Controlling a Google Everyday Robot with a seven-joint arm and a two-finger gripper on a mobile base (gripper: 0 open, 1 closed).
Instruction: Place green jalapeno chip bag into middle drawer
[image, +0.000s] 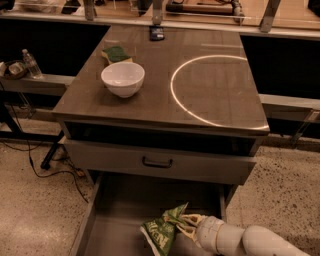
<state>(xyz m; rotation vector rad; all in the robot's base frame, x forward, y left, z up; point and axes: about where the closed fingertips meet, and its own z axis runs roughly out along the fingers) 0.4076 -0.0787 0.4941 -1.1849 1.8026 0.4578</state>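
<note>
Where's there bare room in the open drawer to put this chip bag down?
The middle drawer has bare floor on the left, between its left wall and the green jalapeno chip bag, and at the back below the handled drawer front. The front right is crowded: the end effector holds the bag there.

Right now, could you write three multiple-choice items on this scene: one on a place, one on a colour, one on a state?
1. Where is the white bowl? A) on the cabinet top, by the sponge; B) on the floor; C) on a chair.
2. What colour is the chip bag? A) red; B) green; C) blue.
3. How is the middle drawer? A) shut; B) pulled open; C) taken out.
Answers: 1 A, it stands on the top near the sponge. 2 B, the bag that the end effector grips over the drawer is green. 3 B, its bare floor shows.
</note>
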